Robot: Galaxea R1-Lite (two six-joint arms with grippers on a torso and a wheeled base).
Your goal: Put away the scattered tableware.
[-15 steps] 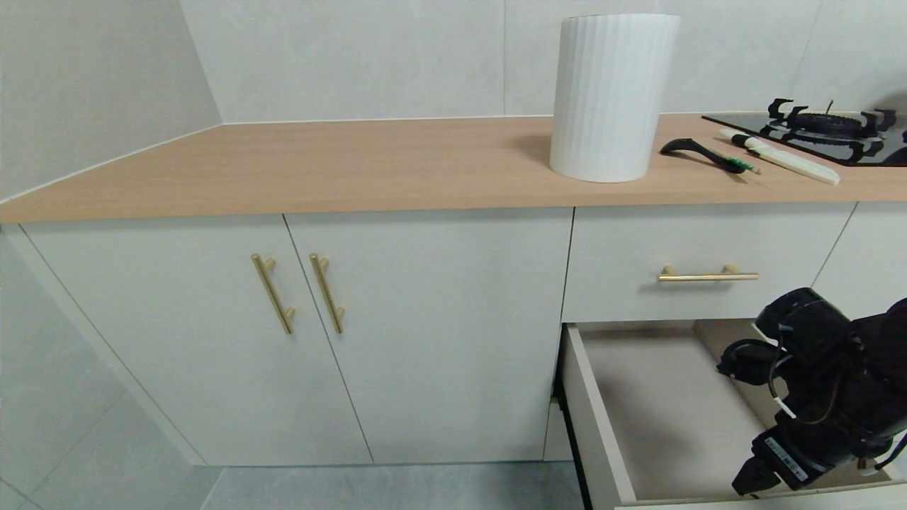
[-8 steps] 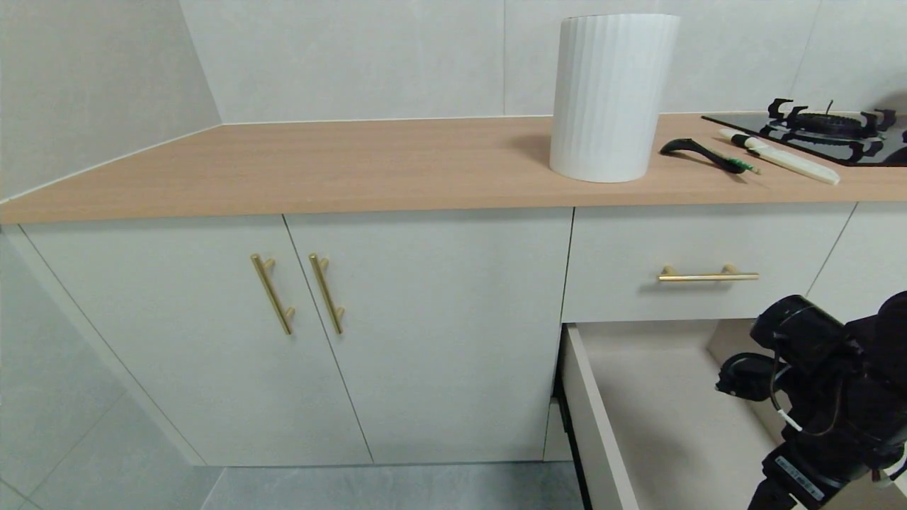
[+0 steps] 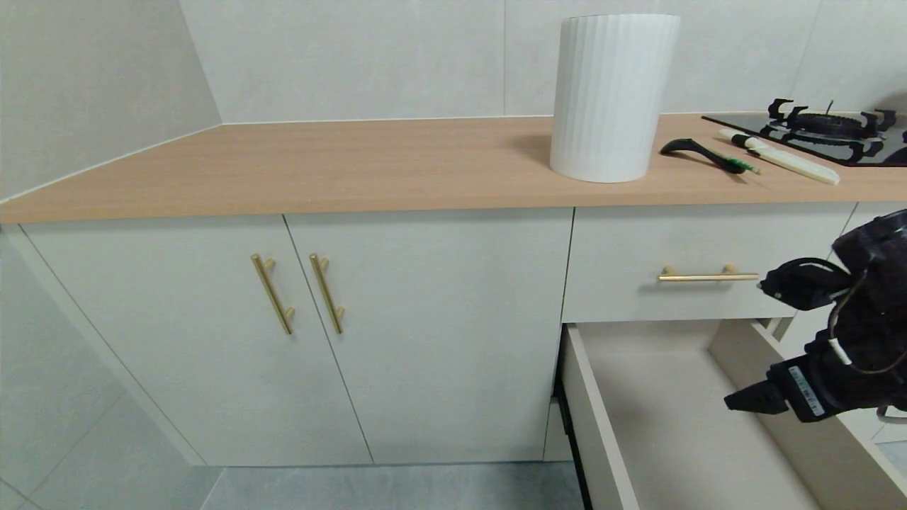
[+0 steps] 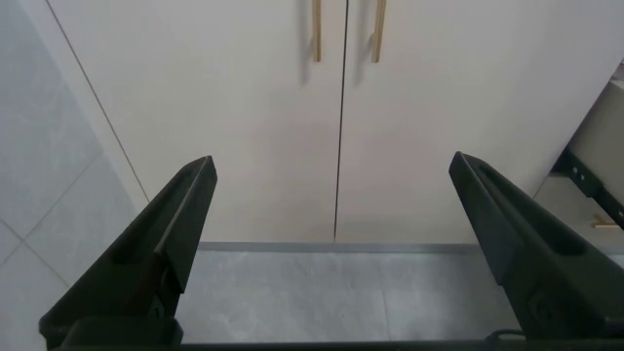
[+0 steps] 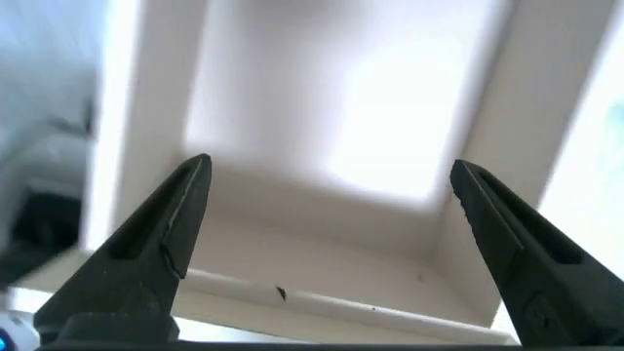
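A black curved utensil point(image 3: 698, 154) and a cream-white knife point(image 3: 779, 157) lie near the wooden surface's point(image 3: 354, 166) front edge, right of a white ribbed cylinder point(image 3: 609, 95). Below them a pale drawer point(image 3: 599, 425) stands open. The right gripper point(image 5: 327, 175) is spread and empty by the drawer's right wall. The left gripper point(image 4: 331, 171) is spread, facing the cabinet doors point(image 4: 244, 117). The print on the wrist label point(image 3: 808, 402) is too small to read.

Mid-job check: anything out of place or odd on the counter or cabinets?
Two pieces lie loose on the counter beside the hob: a black utensil and a cream utensil. The lower drawer stands pulled open, with no tableware visible inside. Nothing looks spilled or damaged.
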